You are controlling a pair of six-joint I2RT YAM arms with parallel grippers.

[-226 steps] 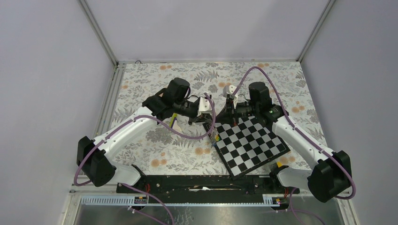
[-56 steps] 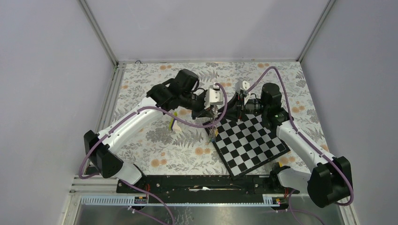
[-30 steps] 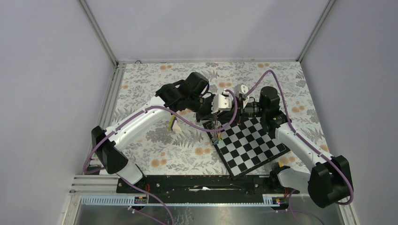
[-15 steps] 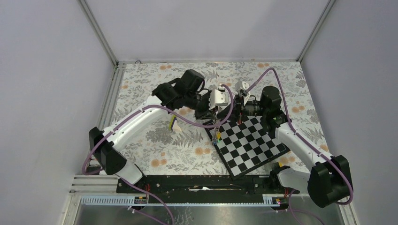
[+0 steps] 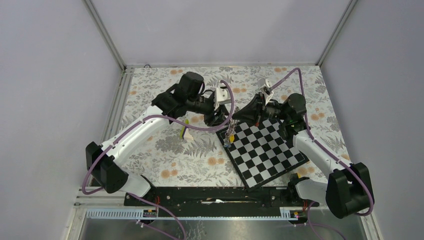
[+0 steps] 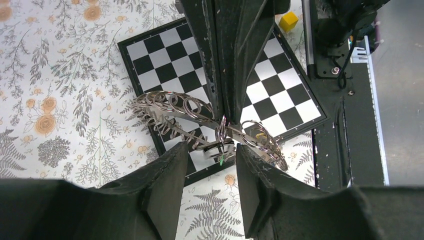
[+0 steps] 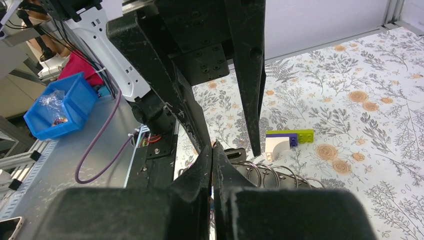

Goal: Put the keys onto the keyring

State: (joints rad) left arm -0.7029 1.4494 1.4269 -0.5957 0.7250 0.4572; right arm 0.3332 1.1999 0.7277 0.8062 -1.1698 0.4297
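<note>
From above, the keys [image 5: 230,135] dangle over a corner of the chessboard [image 5: 265,152], between the left gripper [image 5: 221,120] and the right gripper [image 5: 236,118]. The ring is hard to spot there.

From the left wrist, the keyring [image 6: 167,107] is seen edge-on, and this gripper's own fingers are spread apart.

From the right wrist, its fingers are pinched on the keyring, and the keys are hidden.

We note a black-and-white chessboard [image 5: 270,155] lying skewed on the floral tablecloth [image 5: 160,150], right of centre. A small yellow block [image 6: 288,21] sits just off the board's near right corner. A lime, purple and white wedge [image 5: 184,131] lies on the cloth left of the board. The right wrist view shows a blue bin [image 7: 60,112] off the table.
</note>
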